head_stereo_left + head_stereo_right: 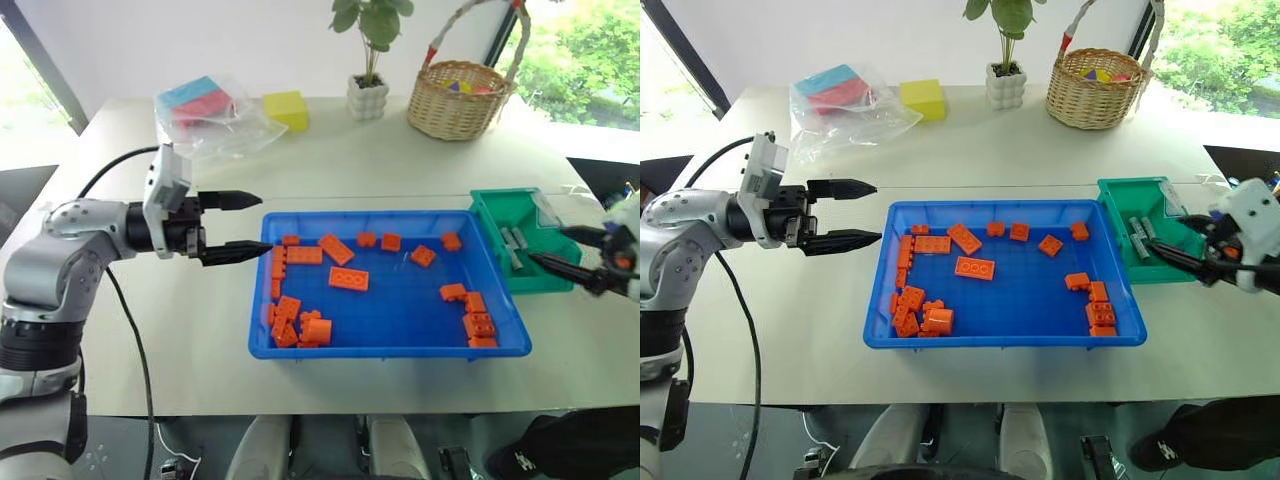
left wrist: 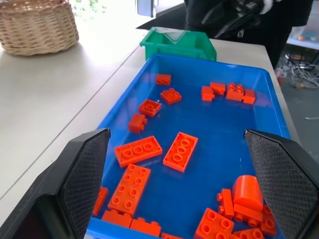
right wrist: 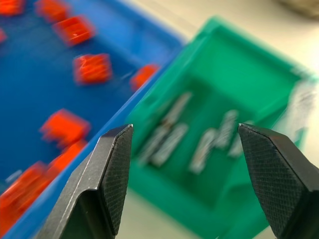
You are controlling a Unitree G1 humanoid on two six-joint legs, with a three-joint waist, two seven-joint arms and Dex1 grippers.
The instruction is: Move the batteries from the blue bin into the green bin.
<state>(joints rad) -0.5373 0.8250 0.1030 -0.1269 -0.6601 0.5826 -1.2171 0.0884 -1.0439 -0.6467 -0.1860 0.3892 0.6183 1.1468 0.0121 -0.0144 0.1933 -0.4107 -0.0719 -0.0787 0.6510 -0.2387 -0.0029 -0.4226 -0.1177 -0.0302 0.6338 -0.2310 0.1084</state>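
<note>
Left eye view: batteries (image 1: 514, 246) lie in the green bin (image 1: 500, 208) at right; both the left gripper (image 1: 240, 225) and the right gripper (image 1: 560, 248) are open and hold nothing.

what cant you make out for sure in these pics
- Exact count of the batteries in the green bin: the right wrist view is blurred, and they are too small in the eye views.
- Contents of the wicker basket: its rim hides all but a few coloured bits.
- What the clear bag holds: the crinkled plastic obscures the coloured blocks.
- Whether a battery lies under the bricks in the blue bin: the piles could cover one.
</note>
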